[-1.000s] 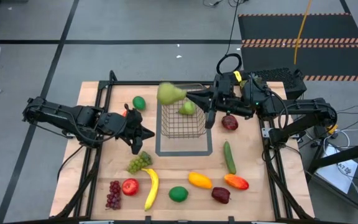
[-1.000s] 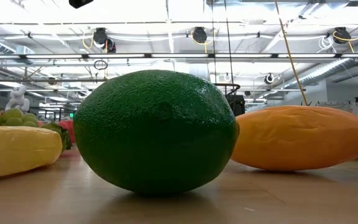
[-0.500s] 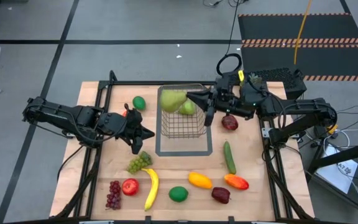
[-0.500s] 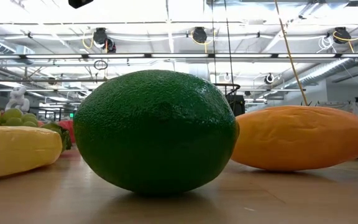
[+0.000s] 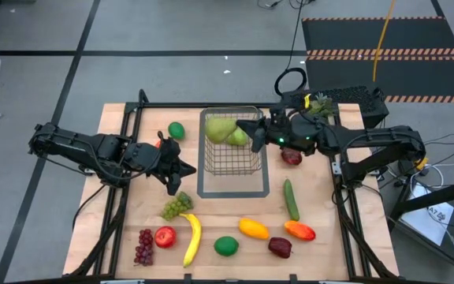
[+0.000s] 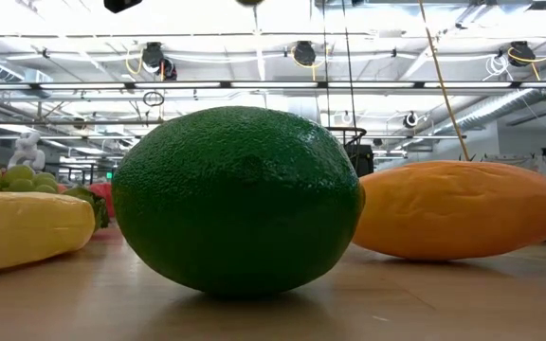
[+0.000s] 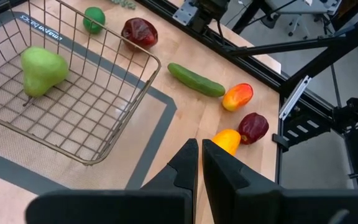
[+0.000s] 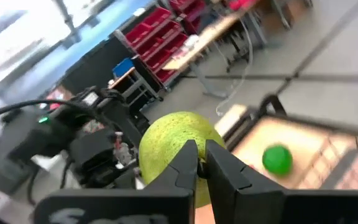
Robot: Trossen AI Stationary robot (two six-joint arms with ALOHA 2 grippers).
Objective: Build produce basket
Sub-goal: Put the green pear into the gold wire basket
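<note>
Far left of the high view, the left arm is stretched across the table [image 5: 117, 237]. The left gripper [image 5: 187, 168] is parked at centre left, just left of the basket [image 5: 231, 163]. In its wrist view the left gripper [image 7: 199, 147] is pinched together with nothing between the fingers.

A lime [image 5: 176, 130] is seen just above that gripper, near the basket's left wall. Below it, green grapes [image 5: 176, 206] are spotted. The lower-left row is made up of red grapes [image 5: 144, 246], an apple [image 5: 165, 236] and a banana [image 5: 191, 239].

At upper centre, the basket is standing on a grey outline. A small pear [image 5: 239, 137] is lying inside, plain in the left wrist view too [image 7: 41, 71]. A big pear [image 5: 219, 126] is hung over the basket's upper left corner, right at the tips of the right gripper [image 5: 247, 126]. In the right wrist view those fingers [image 8: 219, 163] are pressed tight, with the big pear [image 8: 166, 140] directly behind them. The exact hold on it is hidden.

Along the bottom centre, a second lime [image 5: 226, 245] and an orange mango [image 5: 253, 228] are laid out; both fill the low view. To the right are a cucumber [image 5: 291, 199], a dark red fruit [image 5: 280, 247] and a red mango [image 5: 299, 230]. Another dark red fruit [image 5: 291, 156] is tucked under the right arm at upper right.
</note>
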